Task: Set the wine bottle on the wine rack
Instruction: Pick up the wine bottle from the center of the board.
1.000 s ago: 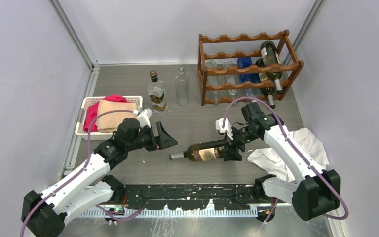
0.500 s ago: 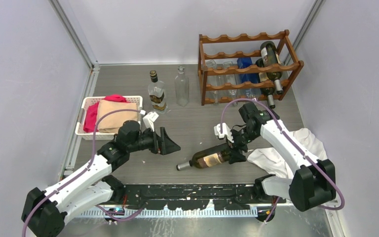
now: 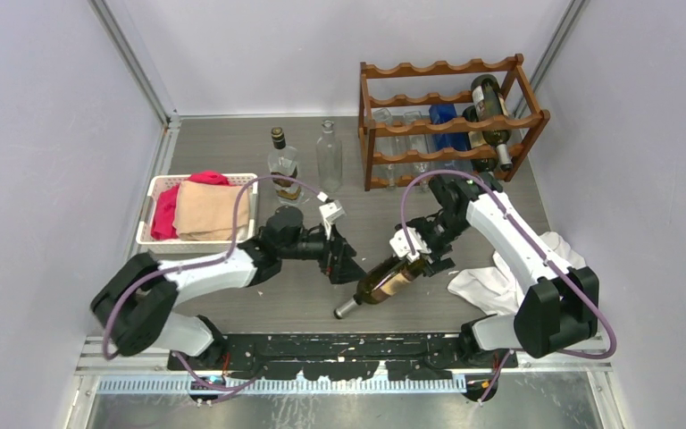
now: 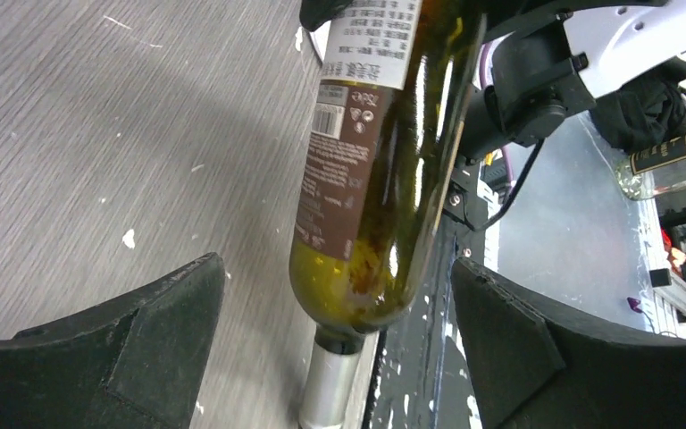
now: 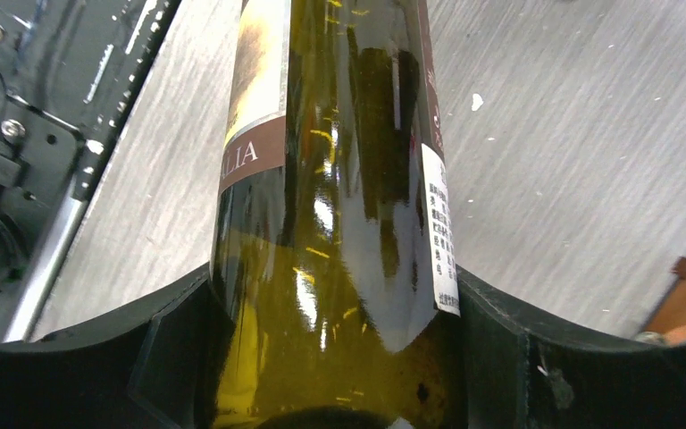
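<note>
Starting at the left, a white slatted plastic basket (image 3: 154, 188) on the grey wood-grain bench (image 3: 223, 152) holds a tan cloth (image 3: 205, 210) beside a red one (image 3: 165, 216). Right of it, the left jaws stand wide open on either side of the shoulder of the olive-green glass wine bottle (image 3: 384, 281) with its brown-and-white label, touching it on neither side. The bottle hangs tilted near the middle of the bench, neck down toward the near edge and base raised. I cannot tell whether its cap touches the bench. The right jaws are clamped across its lower body.

At the far right, the reddish-brown wooden wine rack (image 3: 438, 68) with scalloped rails carries dark bottles (image 3: 487, 96) at its right end and something blue (image 3: 442, 114) beside them. The top tier's left cradles look free.

The step in hand looks like steadying the lifted bottle. The next move probably calls for closing the left jaws on it as well.
</note>
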Available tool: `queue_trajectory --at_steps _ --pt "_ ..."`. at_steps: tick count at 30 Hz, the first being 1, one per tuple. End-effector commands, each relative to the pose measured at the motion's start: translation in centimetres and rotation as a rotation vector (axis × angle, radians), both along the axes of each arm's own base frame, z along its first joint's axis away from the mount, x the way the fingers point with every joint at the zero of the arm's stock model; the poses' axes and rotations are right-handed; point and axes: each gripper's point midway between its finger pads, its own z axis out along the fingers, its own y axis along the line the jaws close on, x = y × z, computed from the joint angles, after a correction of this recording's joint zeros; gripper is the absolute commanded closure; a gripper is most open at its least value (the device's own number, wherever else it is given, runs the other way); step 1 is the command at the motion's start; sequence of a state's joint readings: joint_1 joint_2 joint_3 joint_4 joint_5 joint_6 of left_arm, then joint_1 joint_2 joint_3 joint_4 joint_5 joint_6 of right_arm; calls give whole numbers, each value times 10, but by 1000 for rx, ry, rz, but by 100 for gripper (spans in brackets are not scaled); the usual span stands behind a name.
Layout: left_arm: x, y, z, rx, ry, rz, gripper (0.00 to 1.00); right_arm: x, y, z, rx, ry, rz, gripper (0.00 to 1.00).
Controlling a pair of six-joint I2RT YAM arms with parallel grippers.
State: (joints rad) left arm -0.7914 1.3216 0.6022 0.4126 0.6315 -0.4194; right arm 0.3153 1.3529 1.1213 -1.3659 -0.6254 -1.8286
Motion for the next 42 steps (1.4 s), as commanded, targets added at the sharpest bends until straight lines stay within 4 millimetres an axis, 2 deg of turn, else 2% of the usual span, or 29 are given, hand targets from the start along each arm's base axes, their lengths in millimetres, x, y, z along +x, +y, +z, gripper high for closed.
queue_trajectory --at_steps 1,8,11,17,22,23,24,25,27,28,29,30,31,34,35,38,42 --pt "13 -37 44 -189 -113 -89 2 20 17 27 85 -148 115 99" --pt "8 -67 46 -317 -20 -200 1 26 25 32 117 -216 188 99" --pt "2 -76 41 -324 5 -243 1 28 27 35 120 -235 206 98" --pt "-5 -88 23 -274 58 -307 2 28 35 41 130 -247 238 98" --pt "-13 -92 26 -278 74 -374 9 26 39 40 122 -244 261 97" --pt "-14 -92 28 -281 75 -389 14 25 40 39 121 -243 264 97" --pt "-16 -93 29 -283 81 -405 26 25 40 39 121 -241 264 96" --pt "-18 -94 31 -285 91 -420 43 25 40 39 122 -242 263 95" --pt "-21 -94 35 -298 109 -443 95 25 41 39 125 -243 263 92" --pt "-22 -93 37 -311 115 -444 100 24 41 40 131 -243 262 91" --pt "-23 -92 40 -328 111 -441 100 24 42 41 135 -243 255 87" --pt "-24 -90 44 -343 110 -431 100 24 42 42 138 -240 244 78" --pt "-24 -89 45 -353 107 -416 100 23 42 43 142 -237 234 64" --pt "-22 -84 54 -372 99 -360 100 24 42 46 153 -245 144 15" --pt "-21 -82 57 -378 96 -338 100 28 43 49 164 -259 90 2" --pt "-18 -76 61 -383 96 -267 100 30 39 54 151 -275 19 0" --pt "-19 -64 57 -373 110 -194 100 15 32 58 163 -258 14 0"
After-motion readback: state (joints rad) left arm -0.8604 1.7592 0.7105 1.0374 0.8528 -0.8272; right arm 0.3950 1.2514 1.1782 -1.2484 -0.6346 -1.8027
